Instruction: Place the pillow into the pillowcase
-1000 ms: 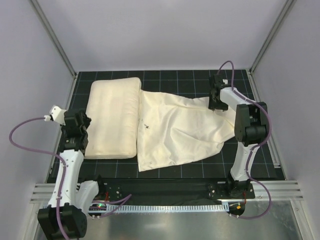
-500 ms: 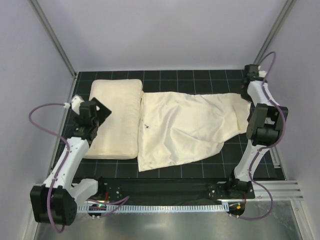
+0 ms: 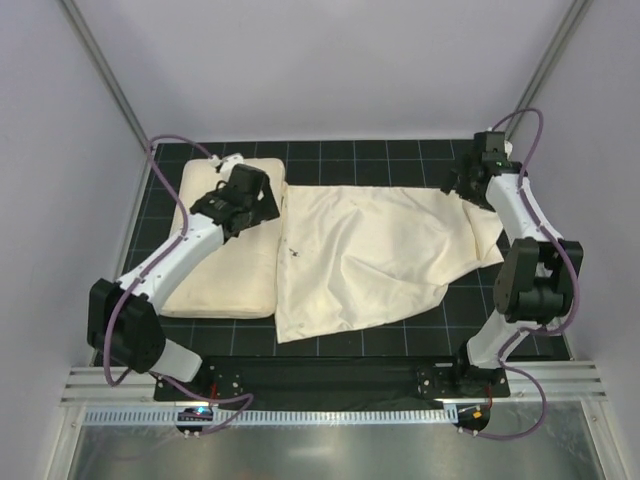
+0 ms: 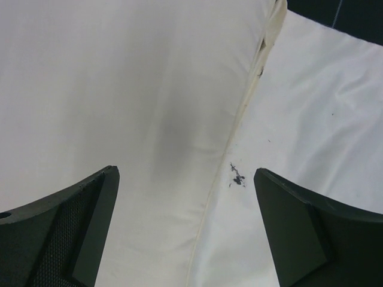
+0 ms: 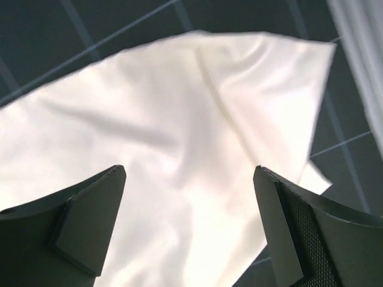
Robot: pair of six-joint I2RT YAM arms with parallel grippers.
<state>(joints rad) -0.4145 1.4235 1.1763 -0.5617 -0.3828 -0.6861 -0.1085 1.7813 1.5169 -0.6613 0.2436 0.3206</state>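
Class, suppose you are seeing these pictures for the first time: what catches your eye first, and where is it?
Two cream things stand out on the dark gridded mat: a plump pillow at left and a wrinkled pillowcase lying flat beside it. The left hand hovers open where they meet, near a small dark mark on the cloth; the right hand hangs open over the pillowcase's far right corner.

1. I am looking down between the wide-spread dark fingers (image 4: pixel 78 227) of the left gripper (image 4: pixel 185 179), which is hanging above the fabric and gripping nothing.
2. The plump cream-white stuffed pillow (image 4: pixel 119 89) is filling the left of my view, its seamed edge running down the middle.
3. The thin, wrinkled cream pillowcase (image 4: pixel 323 119) is lying against that edge on the right, showing a small dark smudge (image 4: pixel 237 176) just beside the seam.
4. A corner of black gridded mat (image 4: pixel 341 15) is peeking in at upper right.
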